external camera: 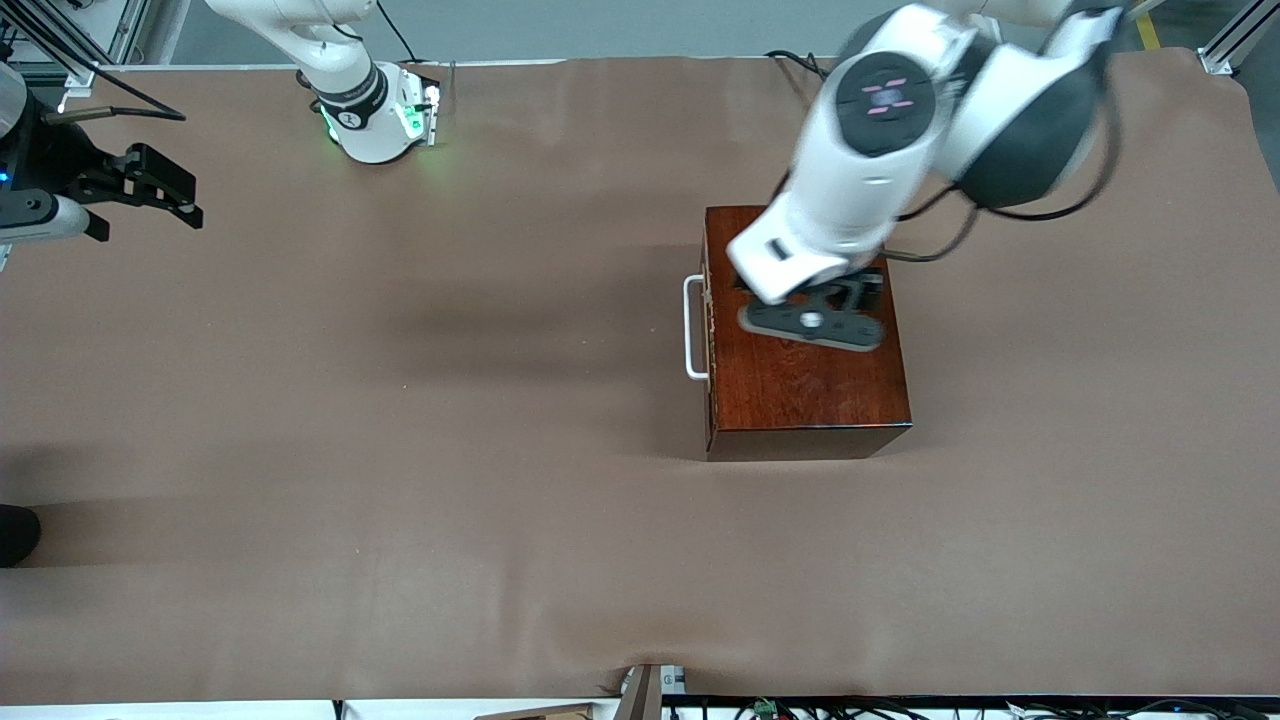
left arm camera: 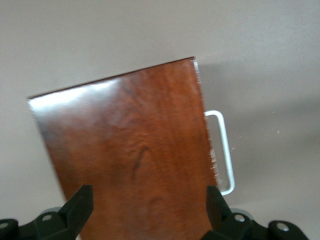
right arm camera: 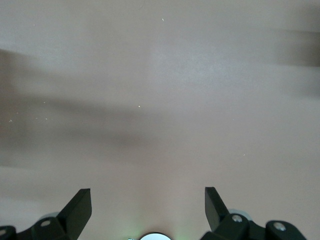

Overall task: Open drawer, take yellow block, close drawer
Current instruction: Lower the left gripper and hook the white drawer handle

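Observation:
The glossy reddish-brown wooden box (external camera: 800, 390) stands on the table toward the left arm's end. Its drawer is shut, and the white U-shaped handle (external camera: 692, 328) faces the right arm's end. My left gripper (external camera: 810, 322) hangs open and empty over the box's top. In the left wrist view the box top (left arm camera: 130, 145) fills the space between the fingers of my left gripper (left arm camera: 148, 200), with the handle (left arm camera: 222, 150) beside it. My right gripper (external camera: 185, 200) waits open and empty at the right arm's end; in its wrist view the gripper (right arm camera: 148, 200) is over bare cloth. The yellow block is hidden.
A brown cloth (external camera: 450, 450) covers the whole table. The right arm's base (external camera: 375, 115), lit green, stands at the table's edge farthest from the front camera. A dark rounded object (external camera: 15, 535) shows at the right arm's end of the table.

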Controlling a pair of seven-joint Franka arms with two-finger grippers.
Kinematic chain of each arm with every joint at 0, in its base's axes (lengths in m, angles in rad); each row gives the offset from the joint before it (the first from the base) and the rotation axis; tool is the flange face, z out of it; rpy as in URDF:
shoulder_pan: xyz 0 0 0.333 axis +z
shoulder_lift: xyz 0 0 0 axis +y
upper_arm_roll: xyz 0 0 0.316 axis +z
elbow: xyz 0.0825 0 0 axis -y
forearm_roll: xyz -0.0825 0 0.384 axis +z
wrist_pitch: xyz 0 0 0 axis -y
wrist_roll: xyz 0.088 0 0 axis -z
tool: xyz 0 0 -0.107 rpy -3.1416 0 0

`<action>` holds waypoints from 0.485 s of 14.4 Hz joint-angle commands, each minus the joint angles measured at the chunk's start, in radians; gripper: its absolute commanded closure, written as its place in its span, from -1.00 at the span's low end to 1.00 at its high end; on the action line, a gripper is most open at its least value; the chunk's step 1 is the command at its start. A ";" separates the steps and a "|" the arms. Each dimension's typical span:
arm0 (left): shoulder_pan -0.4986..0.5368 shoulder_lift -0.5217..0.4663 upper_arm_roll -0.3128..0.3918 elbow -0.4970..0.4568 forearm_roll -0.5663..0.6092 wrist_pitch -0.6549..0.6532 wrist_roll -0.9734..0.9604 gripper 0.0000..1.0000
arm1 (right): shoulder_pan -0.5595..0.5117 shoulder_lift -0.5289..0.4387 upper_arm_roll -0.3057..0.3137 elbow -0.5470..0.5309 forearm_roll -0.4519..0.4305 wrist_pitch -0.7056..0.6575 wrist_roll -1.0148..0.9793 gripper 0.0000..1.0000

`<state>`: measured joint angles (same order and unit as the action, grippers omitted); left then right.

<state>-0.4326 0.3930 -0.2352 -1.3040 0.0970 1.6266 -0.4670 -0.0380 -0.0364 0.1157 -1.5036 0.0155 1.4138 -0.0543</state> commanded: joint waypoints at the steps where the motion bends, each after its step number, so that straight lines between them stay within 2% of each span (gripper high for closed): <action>1: -0.070 0.081 0.011 0.068 0.032 0.025 -0.113 -1.00 | -0.003 0.009 0.002 0.020 0.009 -0.013 0.008 -1.00; 3: -0.142 0.139 0.042 0.101 0.032 0.039 -0.236 -1.00 | -0.003 0.009 0.002 0.019 0.009 -0.013 0.008 -1.00; 7: -0.401 0.242 0.276 0.147 0.029 0.061 -0.272 -1.00 | -0.003 0.009 0.002 0.019 0.009 -0.013 0.008 -1.00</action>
<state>-0.7225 0.5710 -0.0548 -1.2242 0.1018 1.6875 -0.7145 -0.0380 -0.0363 0.1157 -1.5036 0.0155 1.4133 -0.0543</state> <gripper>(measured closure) 0.000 0.000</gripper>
